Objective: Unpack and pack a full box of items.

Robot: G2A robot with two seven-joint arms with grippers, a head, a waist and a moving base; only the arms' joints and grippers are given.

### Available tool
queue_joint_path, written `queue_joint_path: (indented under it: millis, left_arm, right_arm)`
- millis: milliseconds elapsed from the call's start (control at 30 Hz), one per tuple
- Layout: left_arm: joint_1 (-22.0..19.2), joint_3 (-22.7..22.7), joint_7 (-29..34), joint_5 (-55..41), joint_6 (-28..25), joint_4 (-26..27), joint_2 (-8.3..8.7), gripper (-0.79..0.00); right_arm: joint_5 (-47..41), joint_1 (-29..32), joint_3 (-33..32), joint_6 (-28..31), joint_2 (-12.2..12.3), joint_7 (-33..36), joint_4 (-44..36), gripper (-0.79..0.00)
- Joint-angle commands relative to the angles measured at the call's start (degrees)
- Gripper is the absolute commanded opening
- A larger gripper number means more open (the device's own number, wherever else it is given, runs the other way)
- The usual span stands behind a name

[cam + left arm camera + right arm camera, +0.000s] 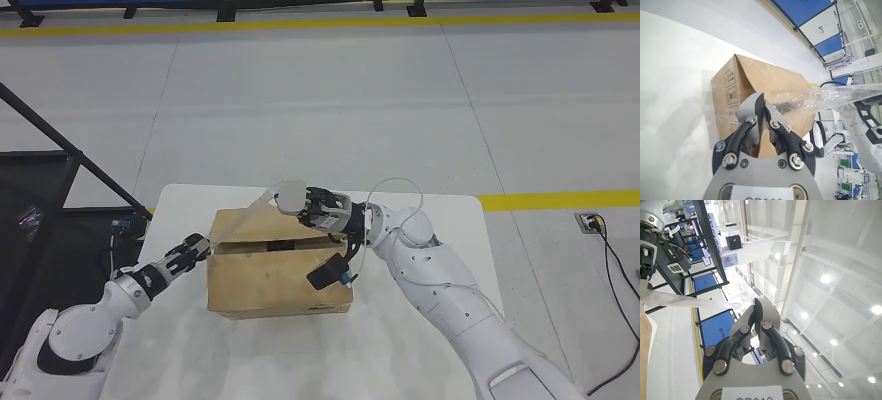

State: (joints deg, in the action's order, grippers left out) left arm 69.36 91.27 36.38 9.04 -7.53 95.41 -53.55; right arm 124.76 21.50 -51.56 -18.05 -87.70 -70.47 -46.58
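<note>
Well, the inside of the cardboard box (270,285) is barely readable: there's just a dark slit along its top seam, and I can't tell what's in there. The clear tape strip (829,94) is see-through and hard to trace where it meets the cardboard. The box sits mid-way on the white tabletop (420,320), its long axis running side to side. The tape runs taut off the box's left end, slanting up and toward the far side. There the right tool (755,303) has the strip's end pinched tight and points up at the ceiling, with that arm bent in over the box's far edge. The left tool (763,98) comes in low from the box's left, forearm near the tabletop, clamped shut at the tape's lower end.
</note>
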Motion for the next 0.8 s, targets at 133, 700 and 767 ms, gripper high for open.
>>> queue_joint_path:
  millis: [133,700,767]
  left_arm:
    - [1.9,1.8,-1.0,-1.7,-0.2,1.4,0.02,-0.785]
    - [3.8,3.1,0.6,-3.6,1.3,3.2,0.05,-0.477]
    - [4.0,3.6,1.8,-5.3,1.2,3.1,0.08,-0.443]
  right_arm:
    - [0.0,-0.1,0.0,0.6,0.0,0.2,0.0,-0.785]
    - [-0.3,0.0,0.0,0.6,0.0,-1.6,-2.0,-0.785]
    - [0.3,0.1,0.1,0.5,0.0,-1.4,-2.6,-0.785]
